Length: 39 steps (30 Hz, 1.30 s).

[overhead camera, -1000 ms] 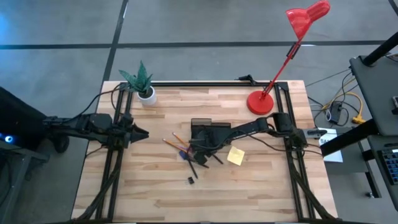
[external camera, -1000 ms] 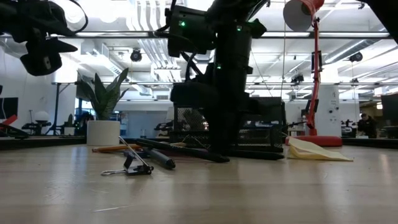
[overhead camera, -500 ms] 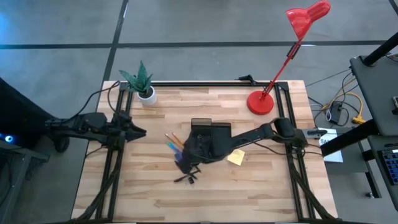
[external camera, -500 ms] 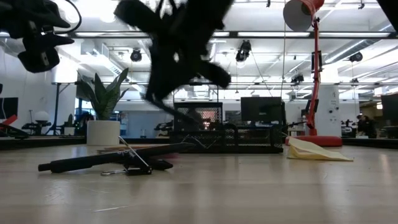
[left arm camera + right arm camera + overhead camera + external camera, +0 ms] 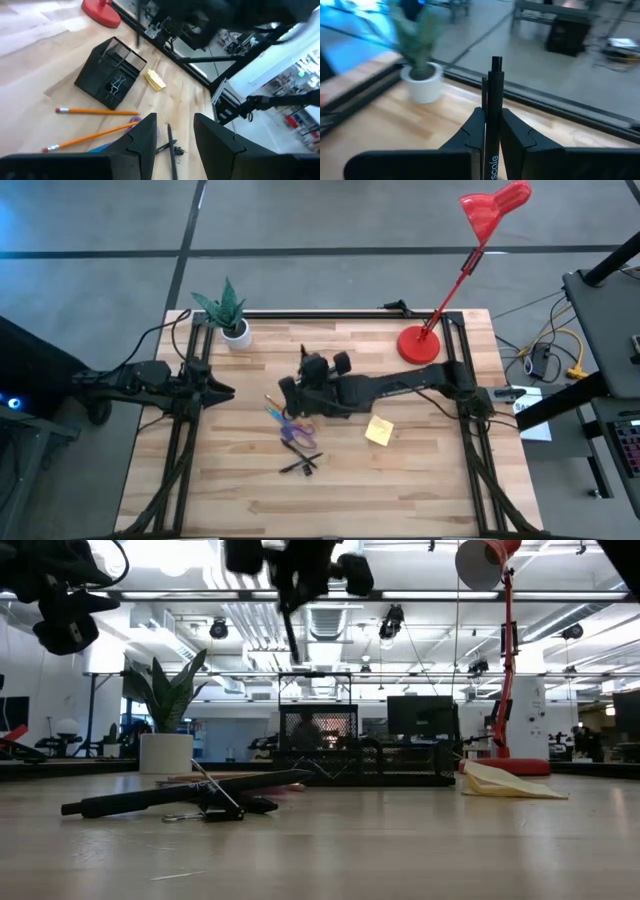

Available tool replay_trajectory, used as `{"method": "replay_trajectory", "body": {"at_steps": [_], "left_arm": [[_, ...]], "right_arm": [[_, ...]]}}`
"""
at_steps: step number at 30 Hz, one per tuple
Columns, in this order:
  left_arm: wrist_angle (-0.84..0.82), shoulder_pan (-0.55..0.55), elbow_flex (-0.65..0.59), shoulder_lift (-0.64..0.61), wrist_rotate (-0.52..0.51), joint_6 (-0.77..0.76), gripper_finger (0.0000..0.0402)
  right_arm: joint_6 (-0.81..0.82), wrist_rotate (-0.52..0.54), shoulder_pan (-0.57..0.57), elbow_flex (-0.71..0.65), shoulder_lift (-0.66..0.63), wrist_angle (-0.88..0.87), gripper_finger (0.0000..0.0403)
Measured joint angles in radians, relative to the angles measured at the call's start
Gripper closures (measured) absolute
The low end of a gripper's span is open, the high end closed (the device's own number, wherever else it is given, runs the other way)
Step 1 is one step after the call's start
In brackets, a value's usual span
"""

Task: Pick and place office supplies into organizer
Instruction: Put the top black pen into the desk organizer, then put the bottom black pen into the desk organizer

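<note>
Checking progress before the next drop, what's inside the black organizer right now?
A black binder clip lies in the organizer's low front compartment. The mesh-walled section's inside is hidden.

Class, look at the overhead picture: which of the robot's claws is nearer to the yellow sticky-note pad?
The right claw, shut on a dark pen, is nearer, above the organizer beside the yellow sticky-note pad. The left claw waits at the table's left edge.

The organizer (image 5: 111,72) stands mid-worktop (image 5: 420,480), under the right end effector (image 5: 305,370), which grips a pen (image 5: 492,112) upright above it. The pencils (image 5: 95,112) and scissors (image 5: 297,430) lie just left of the organizer, another pen (image 5: 165,798) and a clip (image 5: 215,805) nearer the front edge. The sticky-note pad (image 5: 379,430) lies to their right. The plant pot (image 5: 237,335) stands at the back left, the lamp (image 5: 420,343) at the back right. The left end effector (image 5: 222,391) hangs at the left edge.
</note>
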Motion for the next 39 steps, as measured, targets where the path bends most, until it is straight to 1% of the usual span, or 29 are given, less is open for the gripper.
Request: {"method": "replay_trajectory", "body": {"at_steps": [5,8,11,14,18,21,26,31,34,37,39], "left_arm": [[0.001,0.0,0.0,-0.002,-0.002,0.069,0.0285],[0.001,0.0,0.0,-0.003,-0.003,0.075,0.0285],[0.001,0.0,0.0,-0.003,-0.003,0.091,0.0285],[0.001,0.0,0.0,-0.003,-0.003,0.14,0.0285],[0.001,0.0,0.0,-0.002,-0.006,0.15,0.0285],[0.001,0.0,-0.001,-0.001,-0.006,0.15,0.0285],[0.0,0.0,-0.002,0.006,-0.006,0.148,0.0285],[0.001,0.0,-0.002,0.006,-0.007,0.143,0.0285],[0.002,0.0,-0.002,0.005,-0.007,0.142,0.0285],[0.014,0.0,-0.002,0.005,-0.006,0.135,0.0285],[0.02,0.0,-0.002,0.005,-0.004,0.098,0.0285]], "right_arm": [[0.111,0.056,-0.033,-0.093,0.001,0.006,0.0379],[0.159,0.067,-0.043,-0.154,0.001,0.019,0.0379],[0.181,0.098,-0.044,-0.211,0.001,0.049,0.0379],[0.215,0.099,-0.041,-0.261,0.006,0.061,0.0379],[0.197,0.092,-0.038,-0.316,0.007,0.095,0.0378],[0.167,0.047,-0.034,-0.332,0.008,0.098,0.0366],[0.093,-0.036,-0.033,-0.351,0.008,0.11,0.0325],[0.046,-0.051,-0.018,-0.353,0.008,0.114,0.0283],[0.041,-0.127,-0.015,-0.346,0.008,0.11,0.026],[0.023,-0.189,-0.005,-0.299,0.006,0.117,0.024],[-0.048,-0.25,0.006,-0.252,0.001,0.123,0.0231]]}}
